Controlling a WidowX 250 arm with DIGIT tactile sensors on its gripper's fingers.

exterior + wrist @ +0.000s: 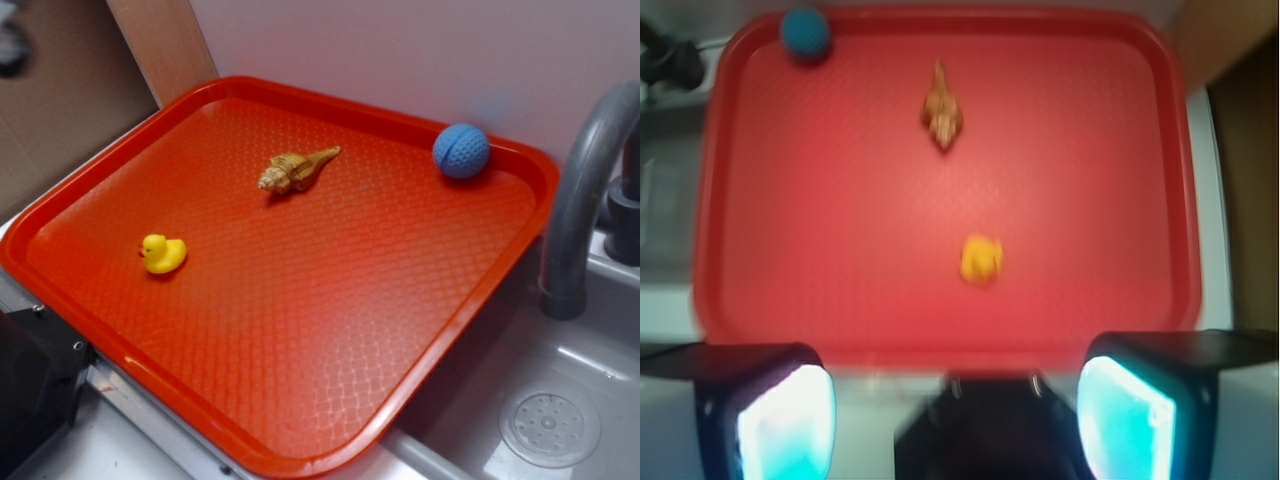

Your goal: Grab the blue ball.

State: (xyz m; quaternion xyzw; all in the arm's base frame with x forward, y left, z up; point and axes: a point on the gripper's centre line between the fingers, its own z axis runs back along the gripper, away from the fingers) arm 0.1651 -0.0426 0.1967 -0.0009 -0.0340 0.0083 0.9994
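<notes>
Nearest us in the wrist view, our gripper hangs with its two fingers spread wide apart, nothing between them, above the near rim of the red tray. Further in we see the yellow duck, then the tan seashell. Farthest, the blue ball rests in the tray's back corner, touching the rim, near the grey faucet.

The tray was viewed obliquely from above by the exterior camera, and from high overhead, blurred, by the wrist camera; the whole tray was shared.
</notes>
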